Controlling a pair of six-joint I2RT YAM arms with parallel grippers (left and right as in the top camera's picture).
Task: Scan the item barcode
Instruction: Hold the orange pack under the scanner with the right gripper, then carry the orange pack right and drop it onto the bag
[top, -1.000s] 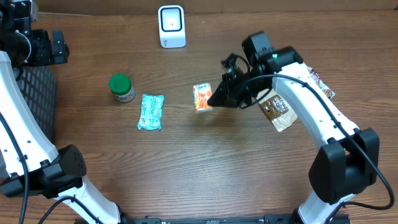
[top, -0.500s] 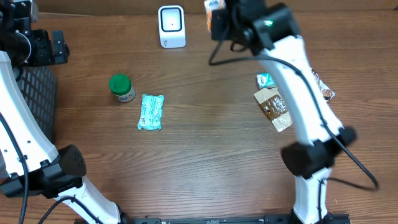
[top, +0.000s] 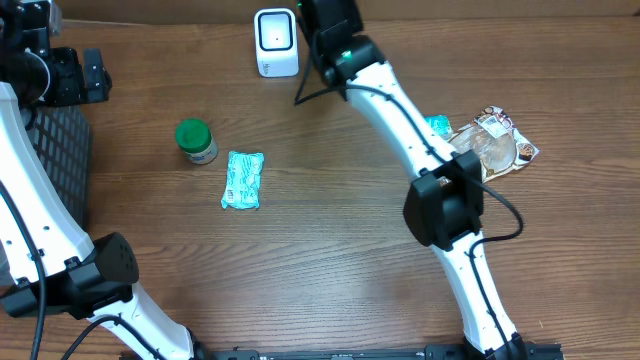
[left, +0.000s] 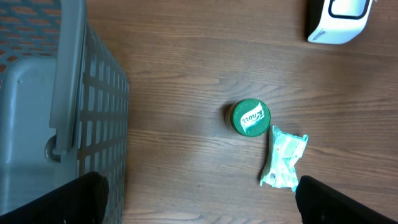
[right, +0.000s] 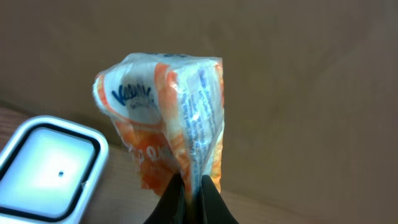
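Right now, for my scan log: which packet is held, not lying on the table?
The orange tissue pack, pinched in the right gripper near the scanner; the teal packet and the snack packets lie on the table.

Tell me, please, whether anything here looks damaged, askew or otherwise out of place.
Only the orange tissue pack: the right tool pinches it by a thin fold at one edge, so it looks squashed and creased near the scanner. Nothing looks spilled or torn.
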